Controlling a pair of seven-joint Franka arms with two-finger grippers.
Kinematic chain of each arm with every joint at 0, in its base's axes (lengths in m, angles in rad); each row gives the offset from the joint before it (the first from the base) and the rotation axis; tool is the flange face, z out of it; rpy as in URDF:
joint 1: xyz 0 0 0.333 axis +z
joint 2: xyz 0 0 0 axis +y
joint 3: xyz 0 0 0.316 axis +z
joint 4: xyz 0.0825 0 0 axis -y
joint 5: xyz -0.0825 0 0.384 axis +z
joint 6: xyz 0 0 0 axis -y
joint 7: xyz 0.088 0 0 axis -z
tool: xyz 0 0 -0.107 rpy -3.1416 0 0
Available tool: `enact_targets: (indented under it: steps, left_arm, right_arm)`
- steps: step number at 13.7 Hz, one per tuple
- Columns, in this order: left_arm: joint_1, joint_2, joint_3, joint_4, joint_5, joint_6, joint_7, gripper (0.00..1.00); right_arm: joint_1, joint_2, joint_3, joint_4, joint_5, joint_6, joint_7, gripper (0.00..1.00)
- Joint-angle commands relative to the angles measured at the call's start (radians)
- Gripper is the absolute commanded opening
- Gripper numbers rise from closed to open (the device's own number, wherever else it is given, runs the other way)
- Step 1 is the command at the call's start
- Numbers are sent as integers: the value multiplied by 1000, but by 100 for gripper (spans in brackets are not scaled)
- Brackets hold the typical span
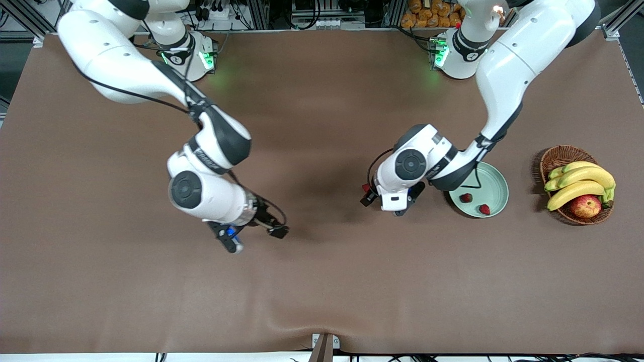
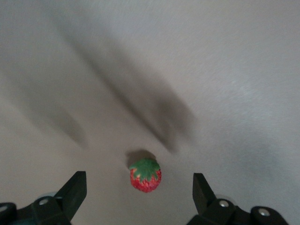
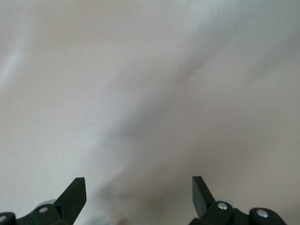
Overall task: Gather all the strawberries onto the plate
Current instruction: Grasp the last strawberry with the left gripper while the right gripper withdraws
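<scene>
The left gripper [image 2: 136, 194], fingers spread, hung over the last strawberry [image 2: 146, 175] lying between them on the worktop [image 1: 322, 281] beside the plate [image 1: 495, 176], while the right gripper [image 3: 138, 197] was moving, spread.

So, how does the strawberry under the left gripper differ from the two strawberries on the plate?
The strawberry on the table lies on the bare brown cloth, between the open fingers of the left gripper; the two strawberries in the plate rest on the mint-green plate.
The one on the table is almost hidden by the left arm in the front view; the two in the plate show plainly.
All three are small and red.
</scene>
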Motion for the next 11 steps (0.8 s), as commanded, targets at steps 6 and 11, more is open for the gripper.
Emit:
enact_targets:
  steps: [6, 11]
  left_arm:
    - [-77, 9, 62, -2, 33, 41, -73, 100]
    - [-107, 14, 88, -2, 36, 41, -74, 91]
  right_arm:
    - [36, -303, -317, -35, 1, -286, -546, 100]
    - [64, -470, -584, -39, 125, -461, -1018, 100]
